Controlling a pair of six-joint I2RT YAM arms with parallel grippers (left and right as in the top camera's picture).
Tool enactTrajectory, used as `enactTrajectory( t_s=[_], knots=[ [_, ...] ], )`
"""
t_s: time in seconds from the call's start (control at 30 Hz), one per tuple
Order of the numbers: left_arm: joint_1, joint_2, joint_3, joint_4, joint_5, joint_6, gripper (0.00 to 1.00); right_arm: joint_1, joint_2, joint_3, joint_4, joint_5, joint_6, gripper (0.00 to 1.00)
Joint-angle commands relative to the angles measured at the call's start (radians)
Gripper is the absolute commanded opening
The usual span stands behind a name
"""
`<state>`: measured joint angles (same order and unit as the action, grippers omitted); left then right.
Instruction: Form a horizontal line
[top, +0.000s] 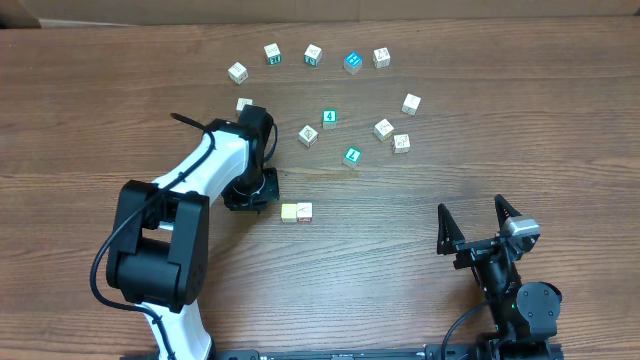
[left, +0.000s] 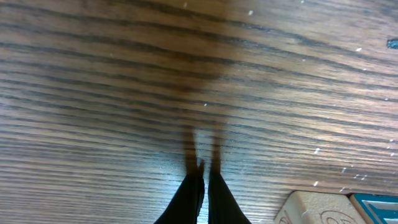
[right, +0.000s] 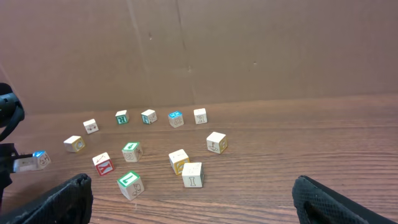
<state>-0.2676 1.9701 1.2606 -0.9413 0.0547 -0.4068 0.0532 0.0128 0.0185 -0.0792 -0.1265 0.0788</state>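
Note:
The horizontal line is a short row of two touching cubes, one pale yellow (top: 290, 212) and one whitish (top: 304, 211), in the middle of the table in the overhead view. My left gripper (top: 250, 190) is down at the table just left of the row, apart from it. In the left wrist view its fingers (left: 202, 169) are shut with nothing between them, over bare wood. My right gripper (top: 478, 224) is open and empty at the front right, far from the row. Its fingers frame the right wrist view (right: 199, 202). The row is out of that view.
Several loose cubes lie scattered at the back, some with teal or blue faces (top: 352, 62), (top: 329, 118), others whitish (top: 308, 135), (top: 384, 128), (top: 401, 143). One cube (top: 245, 104) sits by the left arm. A cube with a blue face (left: 317, 208) shows in the left wrist view's lower right corner.

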Motion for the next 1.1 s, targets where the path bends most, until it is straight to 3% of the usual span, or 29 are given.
enactTrajectory(
  t_s=[0.0, 1.07],
  knots=[
    [-0.021, 0.014, -0.028, 0.015, 0.068, -0.023, 0.04, 0.005, -0.01, -0.01, 0.005, 0.005, 0.002, 1.0],
    [-0.036, 0.014, -0.028, 0.005, 0.157, -0.022, 0.04, 0.005, -0.01, -0.01, 0.005, 0.005, 0.002, 1.0]
  ],
)
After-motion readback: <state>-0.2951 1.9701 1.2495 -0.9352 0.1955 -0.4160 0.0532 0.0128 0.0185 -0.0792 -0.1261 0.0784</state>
